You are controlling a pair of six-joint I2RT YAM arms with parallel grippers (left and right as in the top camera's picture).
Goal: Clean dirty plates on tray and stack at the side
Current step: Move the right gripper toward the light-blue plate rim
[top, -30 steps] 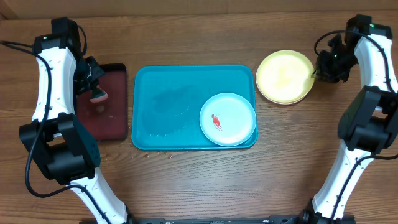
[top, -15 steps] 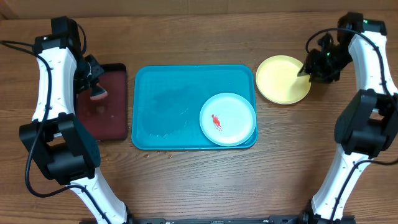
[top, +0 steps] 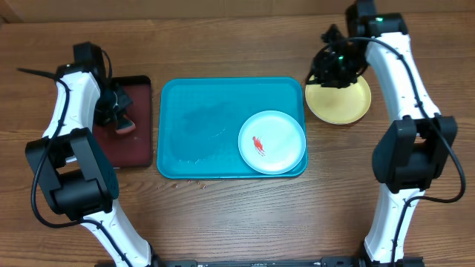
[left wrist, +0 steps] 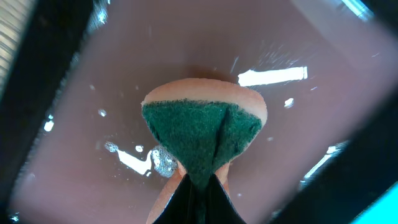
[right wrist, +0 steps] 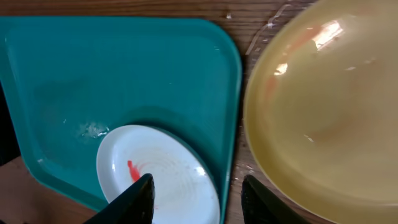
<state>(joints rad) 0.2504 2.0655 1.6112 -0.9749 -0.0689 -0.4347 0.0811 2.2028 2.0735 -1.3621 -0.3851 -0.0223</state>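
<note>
We are pinching the sponge (left wrist: 202, 134) in our left gripper (left wrist: 200, 182), jaws clamped right down on its folded end, and it is hanging just over the wet maroon tray (left wrist: 74, 124) on the left. On the other side, our right gripper (right wrist: 198, 200) is hovering with its jaws partly apart and nothing between them, above the edge of the yellow-green plate (top: 343, 104). That plate is sitting on the table (top: 223, 215) just beside the turquoise tray (top: 197, 122). It is looking wiped to us, though glare is making that hard to confirm.

The white plate (top: 276, 137) is lying in the tray's near right corner, close against the rim, and it is carrying a red smear (top: 257, 144), so we are judging it the next job.

Here is where we are seeing trouble. The sponge is gripped only by its narrow end, so pressing hard could twist it out of the jaws. The plate is light and unheld, so a wipe could slide it into the rim or tip it up. And with the right arm sitting so close over the yellow-green plate, a careless descent could knock it along the table.
</note>
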